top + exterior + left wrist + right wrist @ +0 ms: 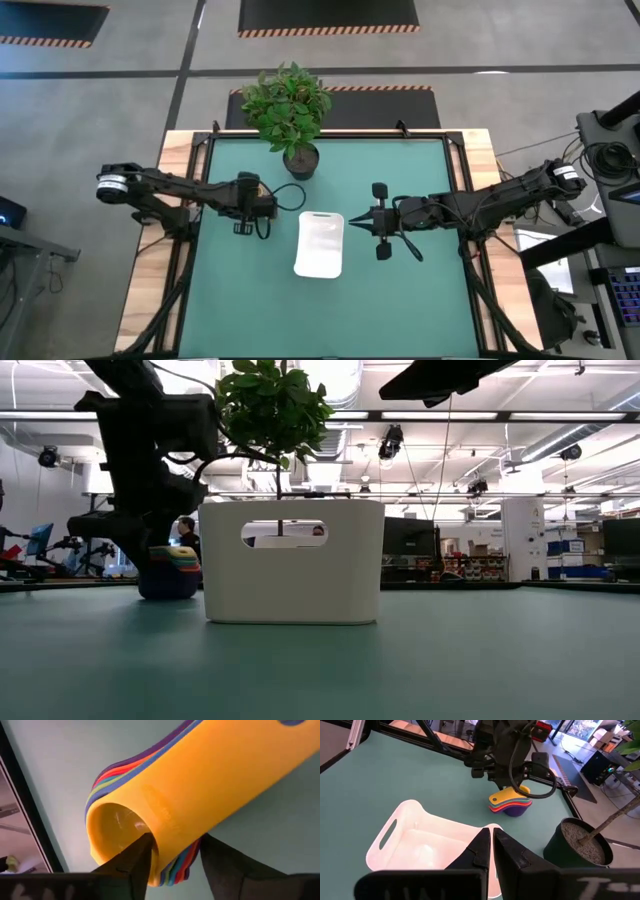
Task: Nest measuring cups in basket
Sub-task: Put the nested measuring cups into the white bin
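My left hand (pixel 512 782) is down over the stack of measuring cups (pixel 510 802), which sits already nested on the worktop (pixel 400 300) beside the basket (pixel 320 243), on the side toward my left arm. One finger (pixel 132 865) is inside the top yellow cup (pixel 200 780) and the other is outside its wall, so the hand is spread around the rim and, as far as I can judge, not yet firmly pinching it. The basket itself looks empty. My right hand (pixel 352 222) waits just beside the basket on the other side, fingers pressed together. The risk I see is that I am gripping only the top cup's wall: if I lift, the yellow one may come away alone and leave the rest behind, or the loose stack may slide apart and tip. The plant pot (pixel 300 160) stands near the basket's far end, so a wide swing could clip it. I can read no brand, label or size marking on the cups or basket.
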### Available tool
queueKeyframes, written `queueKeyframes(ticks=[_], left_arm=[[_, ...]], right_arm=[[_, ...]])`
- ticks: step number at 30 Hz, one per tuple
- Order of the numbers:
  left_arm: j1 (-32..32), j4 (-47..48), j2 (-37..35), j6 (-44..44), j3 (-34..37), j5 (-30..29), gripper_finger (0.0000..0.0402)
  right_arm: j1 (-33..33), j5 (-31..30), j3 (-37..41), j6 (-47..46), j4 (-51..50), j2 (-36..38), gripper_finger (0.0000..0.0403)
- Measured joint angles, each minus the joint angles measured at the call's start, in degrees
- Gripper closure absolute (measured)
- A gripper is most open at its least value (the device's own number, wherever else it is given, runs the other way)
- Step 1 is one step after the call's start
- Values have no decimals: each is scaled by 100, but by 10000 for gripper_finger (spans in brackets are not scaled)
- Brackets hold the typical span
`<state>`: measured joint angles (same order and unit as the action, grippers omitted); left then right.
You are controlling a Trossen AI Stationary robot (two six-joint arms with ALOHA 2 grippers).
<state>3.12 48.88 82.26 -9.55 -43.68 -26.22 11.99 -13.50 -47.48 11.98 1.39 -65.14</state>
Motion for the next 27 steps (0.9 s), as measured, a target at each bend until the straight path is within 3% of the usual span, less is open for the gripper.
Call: queueKeyframes(ticks=[11,27], left_arm=[[-1,-13,2,15,7,69,314],[-14,1,-754,100,46,161,320]], right_arm=[[-1,0,0,1,-2,0,394],[0,-2,0,3,-11,0,394]])
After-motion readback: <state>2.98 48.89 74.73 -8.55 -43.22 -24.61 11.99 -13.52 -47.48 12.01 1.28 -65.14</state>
